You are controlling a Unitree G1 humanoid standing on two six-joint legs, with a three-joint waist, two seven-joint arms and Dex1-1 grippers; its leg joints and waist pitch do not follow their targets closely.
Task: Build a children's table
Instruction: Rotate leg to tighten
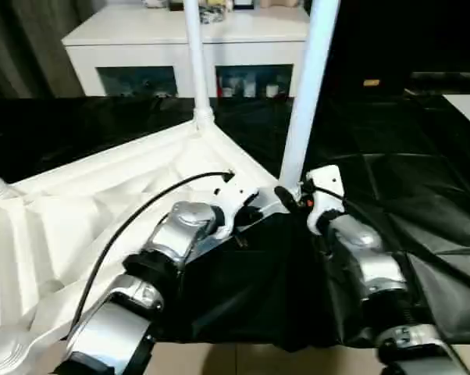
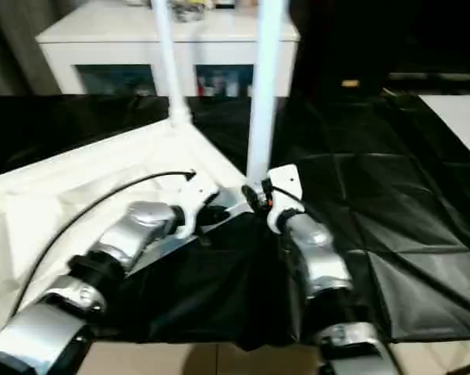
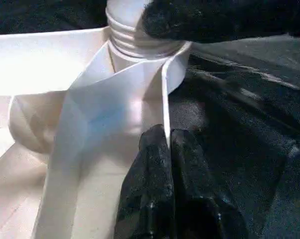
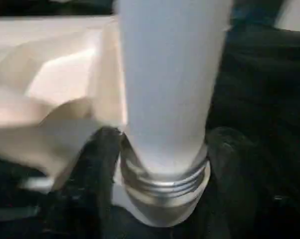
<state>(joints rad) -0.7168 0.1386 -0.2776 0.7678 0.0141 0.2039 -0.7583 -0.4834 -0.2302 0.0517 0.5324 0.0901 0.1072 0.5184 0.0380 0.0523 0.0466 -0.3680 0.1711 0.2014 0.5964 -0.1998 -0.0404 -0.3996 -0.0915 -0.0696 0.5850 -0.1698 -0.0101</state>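
Children's table point(image 1: 102, 195): light, stiff, slick plastic. Left fingers point(image 3: 162, 149) pinch its rim; right fingers point(image 4: 95, 164) loosely straddle leg point(image 4: 170, 89) near threads.

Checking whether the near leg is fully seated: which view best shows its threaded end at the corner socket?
The right wrist view: the near leg's thread faces the camera, rings exposed above the corner socket. The left wrist view catches the thread partly behind a black finger. The head views show the leg's shaft, its base behind the grippers.
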